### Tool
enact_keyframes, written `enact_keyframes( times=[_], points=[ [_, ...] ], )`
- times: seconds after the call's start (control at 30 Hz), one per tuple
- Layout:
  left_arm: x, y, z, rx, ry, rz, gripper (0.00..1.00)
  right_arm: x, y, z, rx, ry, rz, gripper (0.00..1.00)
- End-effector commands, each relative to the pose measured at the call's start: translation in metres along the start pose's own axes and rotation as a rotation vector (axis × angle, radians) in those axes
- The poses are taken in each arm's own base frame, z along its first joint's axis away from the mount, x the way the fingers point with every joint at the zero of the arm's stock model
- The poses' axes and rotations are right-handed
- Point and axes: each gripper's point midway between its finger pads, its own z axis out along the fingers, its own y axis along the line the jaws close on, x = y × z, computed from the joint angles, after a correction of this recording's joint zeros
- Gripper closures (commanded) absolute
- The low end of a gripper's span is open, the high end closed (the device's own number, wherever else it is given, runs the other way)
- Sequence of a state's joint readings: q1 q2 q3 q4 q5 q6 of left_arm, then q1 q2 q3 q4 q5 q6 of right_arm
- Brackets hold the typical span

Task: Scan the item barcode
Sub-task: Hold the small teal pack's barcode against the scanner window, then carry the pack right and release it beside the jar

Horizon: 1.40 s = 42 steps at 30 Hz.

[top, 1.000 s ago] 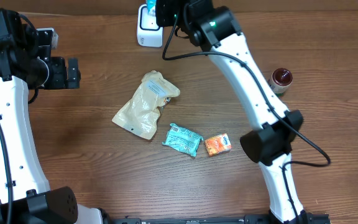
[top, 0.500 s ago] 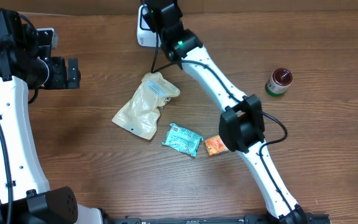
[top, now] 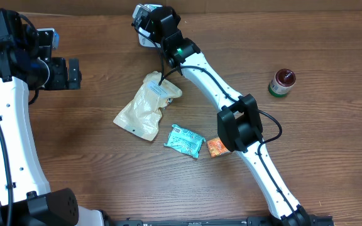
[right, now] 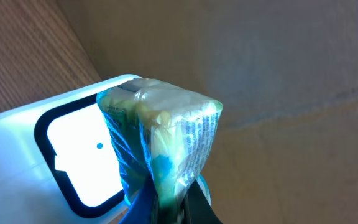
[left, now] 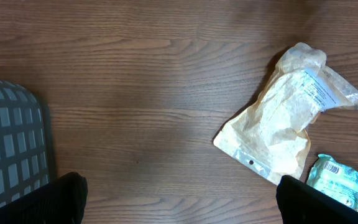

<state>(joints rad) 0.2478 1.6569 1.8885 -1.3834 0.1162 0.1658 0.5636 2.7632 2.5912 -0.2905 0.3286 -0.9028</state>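
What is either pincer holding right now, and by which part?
The right pincer grips a small plastic-wrapped packet by one end, in front of the scanner. The left pincer is open and empty.

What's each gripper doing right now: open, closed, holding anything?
Left gripper: open, holding nothing.
Right gripper: shut on a clear-wrapped packet, held in front of the scanner.
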Motion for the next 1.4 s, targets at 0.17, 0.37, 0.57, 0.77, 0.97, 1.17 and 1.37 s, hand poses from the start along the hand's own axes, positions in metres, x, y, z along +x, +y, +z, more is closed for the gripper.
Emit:
enact_keyframes(
  times=[0.17, 0.37, 0.57, 0.77, 0.97, 1.17, 1.37],
  points=[
    [0.000, -0.004, 0.003, 0.006, 0.008, 0.032, 0.00, -0.014, -0.001, -0.003, -0.010, -0.044, -0.085, 0.96],
    [0.000, -0.004, 0.003, 0.006, 0.008, 0.032, 0.00, -0.031, -0.028, -0.020, 0.017, -0.073, 0.018, 0.96],
    [0.000, -0.004, 0.003, 0.006, 0.008, 0.032, 0.00, -0.072, -0.081, -0.066, 0.006, -0.175, 0.270, 0.96],
    [0.000, -0.004, 0.003, 0.006, 0.008, 0.032, 0.00, -0.097, -0.129, -0.133, -0.061, -0.203, 0.483, 0.96],
    [0.000, -0.004, 0.003, 0.006, 0.008, 0.032, 0.00, -0.088, -0.165, -0.224, -0.146, -0.080, 0.879, 0.96],
    [0.000, -0.004, 0.003, 0.006, 0.008, 0.032, 0.00, -0.039, -0.175, -0.298, -0.192, 0.143, 1.134, 0.96],
    [0.000, -0.004, 0.003, 0.006, 0.008, 0.032, 0.00, 0.031, -0.179, -0.333, -0.155, 0.385, 1.238, 0.96]
  ],
)
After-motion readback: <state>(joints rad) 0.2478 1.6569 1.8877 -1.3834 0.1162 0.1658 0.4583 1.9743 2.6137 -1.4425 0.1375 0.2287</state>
